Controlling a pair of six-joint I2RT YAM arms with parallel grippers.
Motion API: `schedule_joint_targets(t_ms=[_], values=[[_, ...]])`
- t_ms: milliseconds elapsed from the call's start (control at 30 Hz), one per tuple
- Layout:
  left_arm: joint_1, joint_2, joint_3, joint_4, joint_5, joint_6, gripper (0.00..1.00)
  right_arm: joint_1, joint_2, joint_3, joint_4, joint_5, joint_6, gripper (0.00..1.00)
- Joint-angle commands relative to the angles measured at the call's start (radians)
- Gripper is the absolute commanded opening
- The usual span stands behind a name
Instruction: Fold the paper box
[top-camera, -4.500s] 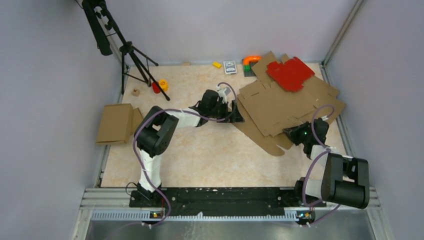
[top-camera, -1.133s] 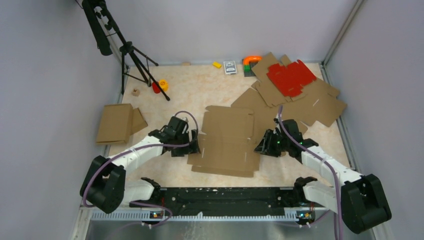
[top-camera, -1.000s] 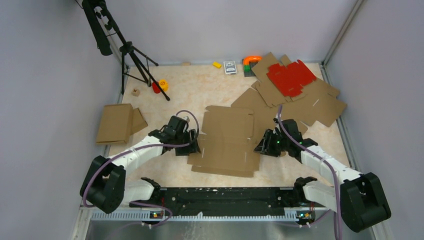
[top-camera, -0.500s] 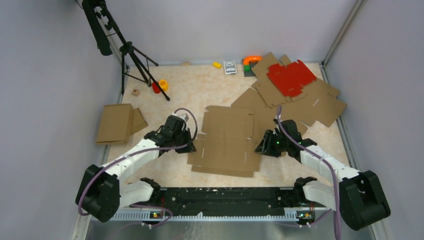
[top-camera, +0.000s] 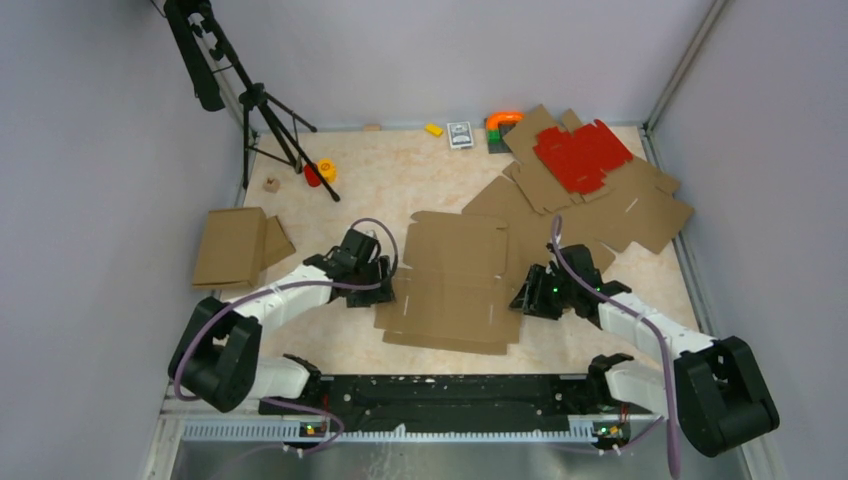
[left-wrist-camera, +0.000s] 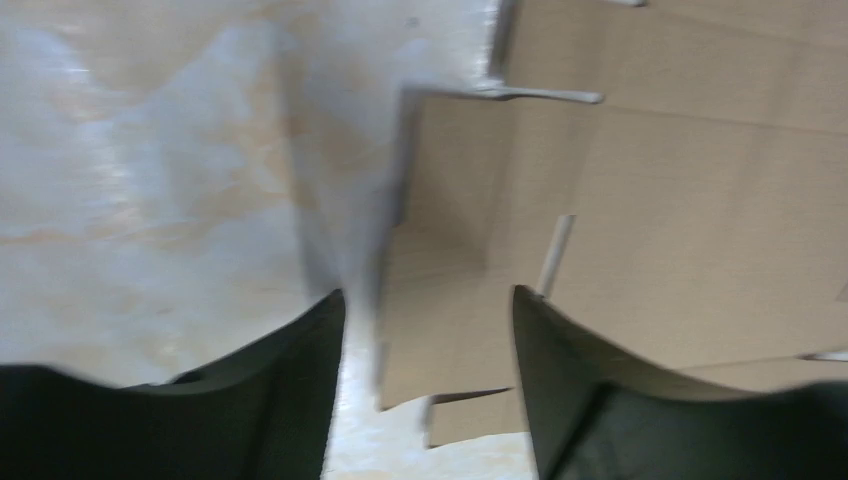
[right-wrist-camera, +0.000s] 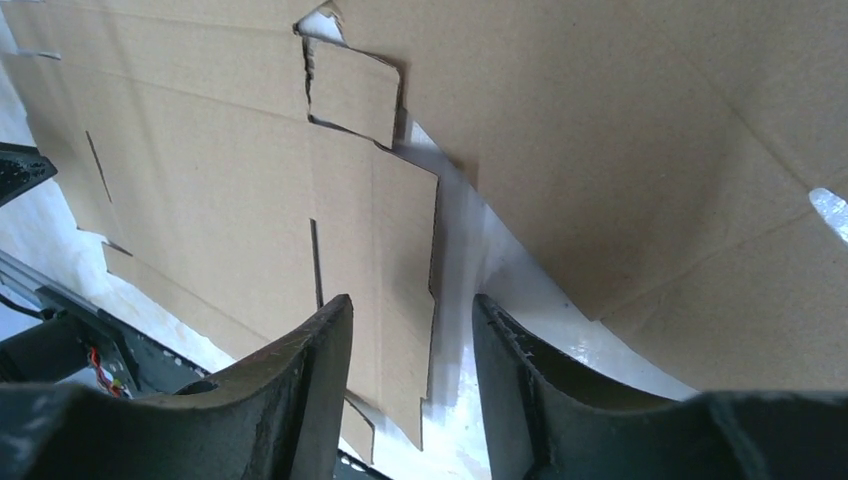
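2 claws found parted, gripping nothing: left claw (top-camera: 388, 290) at the paper box's (top-camera: 455, 285) left edge, right claw (top-camera: 520, 297) over its right flap. Lay flat mid-tabletop (top-camera: 400, 190). Judged light, stiff between creases; best pinched at side flaps.

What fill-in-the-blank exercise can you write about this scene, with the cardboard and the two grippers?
1. The paper box lies ___ on the table, not yet folded.
2. The left gripper is at the box's ___ edge, and the right gripper at the opposite one.
3. The die-cut sheet on top of the cardboard pile is ___ in colour.
4. In both wrist views the jaws stand ___.

Missing words: flat; left; red; open
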Motion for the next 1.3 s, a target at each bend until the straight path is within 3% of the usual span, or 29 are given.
schedule_joint_targets(t_ms=[0, 200, 367, 533, 700, 800, 967, 1133, 1267], values=[[0.001, 0.026, -0.028, 0.168, 0.199, 0.019, 0.54, 0.009, 0.008, -0.019, 0.039, -0.013, -0.009, 0.44], [0.001, -0.109, -0.056, 0.243, 0.235, 0.031, 0.03, 0.009, 0.006, -0.009, 0.047, -0.024, -0.021, 0.25], [0.000, -0.267, -0.065, 0.221, 0.203, 0.058, 0.00, 0.010, -0.034, 0.049, 0.000, 0.016, -0.052, 0.06], [0.000, -0.372, -0.073, 0.203, 0.211, 0.061, 0.00, 0.010, -0.113, 0.115, -0.026, 0.012, -0.119, 0.01], [0.001, -0.408, -0.060, 0.138, 0.085, 0.056, 0.24, 0.010, -0.213, 0.179, -0.038, -0.017, -0.237, 0.00], [0.001, -0.434, -0.067, 0.138, 0.034, 0.062, 0.46, 0.011, -0.295, 0.173, 0.026, -0.082, -0.262, 0.00], [0.005, -0.512, -0.117, 0.239, -0.038, 0.065, 0.76, 0.025, -0.378, 0.150, 0.122, -0.139, -0.270, 0.00], [0.074, -0.566, -0.219, 0.555, 0.106, 0.003, 0.97, 0.027, -0.338, 0.199, 0.112, -0.254, -0.298, 0.00], [0.274, -0.497, -0.254, 0.761, 0.310, -0.077, 0.98, 0.027, -0.285, 0.244, 0.054, -0.289, -0.310, 0.00]])
